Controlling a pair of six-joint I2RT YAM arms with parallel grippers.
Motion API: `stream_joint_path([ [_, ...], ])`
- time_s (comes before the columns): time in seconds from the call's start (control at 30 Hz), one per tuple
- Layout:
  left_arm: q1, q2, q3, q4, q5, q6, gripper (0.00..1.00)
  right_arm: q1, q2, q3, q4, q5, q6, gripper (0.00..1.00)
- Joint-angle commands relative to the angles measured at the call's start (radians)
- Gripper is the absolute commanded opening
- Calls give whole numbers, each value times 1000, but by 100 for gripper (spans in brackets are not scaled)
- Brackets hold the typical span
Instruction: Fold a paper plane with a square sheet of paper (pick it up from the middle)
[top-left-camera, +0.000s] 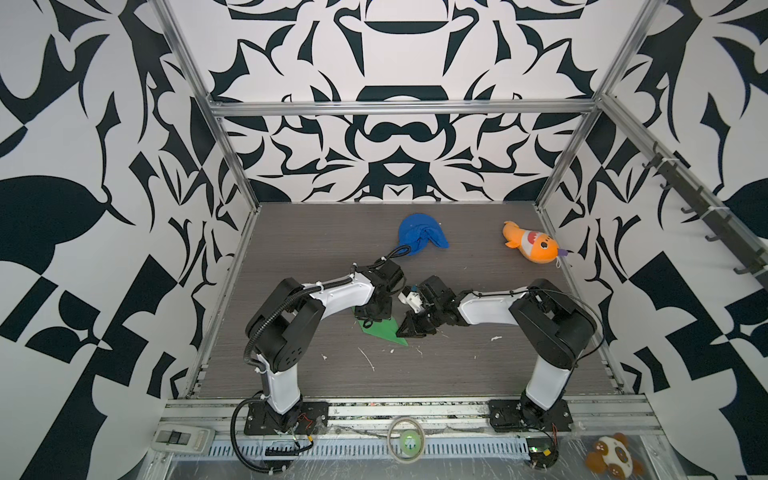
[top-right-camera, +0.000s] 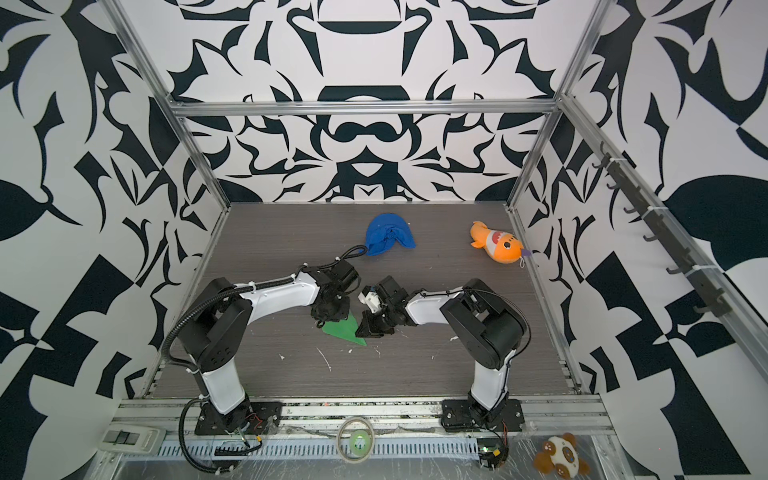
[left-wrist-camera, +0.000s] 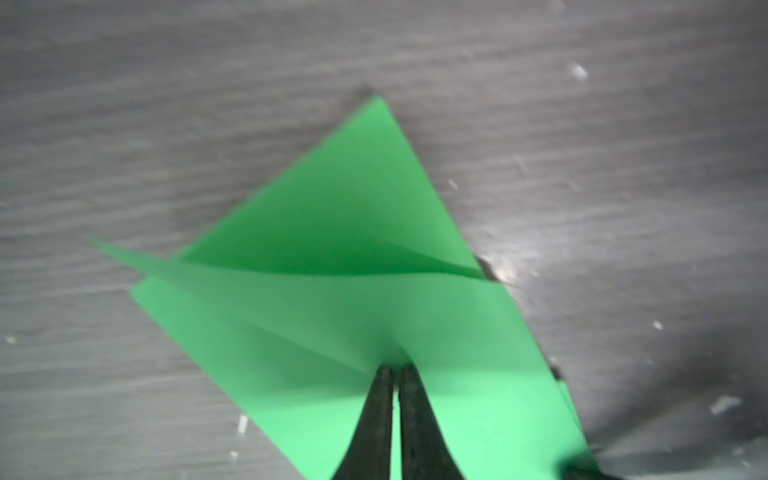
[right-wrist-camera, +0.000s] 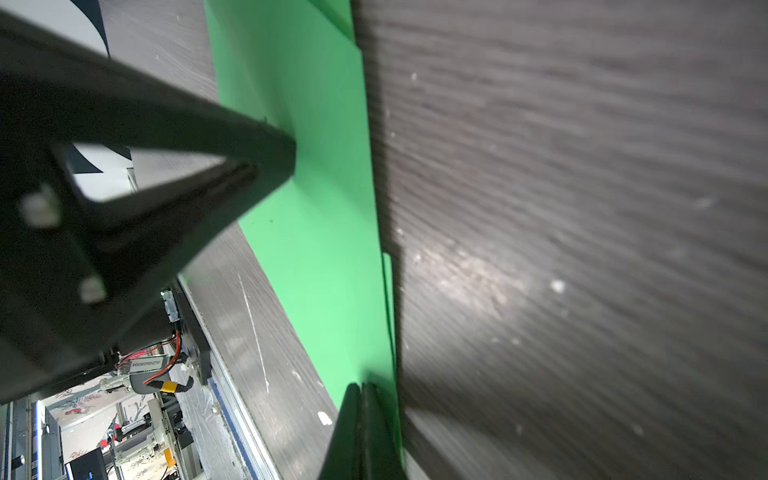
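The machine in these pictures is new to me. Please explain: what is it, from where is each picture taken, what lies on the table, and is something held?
It is a robot with two arms, the left arm and the right arm, each ending in a pincer. Two pictures look down from above on the whole table; two come from cameras on the wrists. On the table lie a partly folded green paper, a blue cloth and an orange toy fish. The left pincer and the right pincer are both closed, tips down on the paper. Whether either pinches it, I cannot tell.
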Motion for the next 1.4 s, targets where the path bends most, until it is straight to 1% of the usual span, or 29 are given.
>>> stream_joint_path([
  [0.0, 63, 39, -58, -24, -60, 33, 10, 3, 42, -37, -162, 137, -14, 0],
  [0.47, 224, 65, -75, -24, -104, 33, 10, 4, 42, -39, -163, 134, -15, 0],
  [0.73, 293, 43, -52, -46, -128, 35, 10, 3, 37, -44, -162, 137, -16, 0],
  [0.8, 294, 9, -38, -63, -132, 35, 10, 3, 35, -42, -162, 136, -17, 0],
  [0.9, 285, -99, -32, -86, -102, 36, 13, 3, 32, -36, -163, 137, -18, 0],
  [1.03, 228, -258, -76, -35, 1, 18, 18, 3, 29, -21, -160, 137, -25, 0],
  [1.13, 178, -337, -139, 59, 93, -45, 19, 3, 27, -14, -159, 131, -33, 0],
  [1.2, 149, -364, -185, 135, 147, -81, 19, 3, 25, -13, -160, 129, -35, 0],
  [1.37, 109, -352, -266, 259, 194, -154, 17, 3, 24, -15, -158, 129, -35, 0],
])
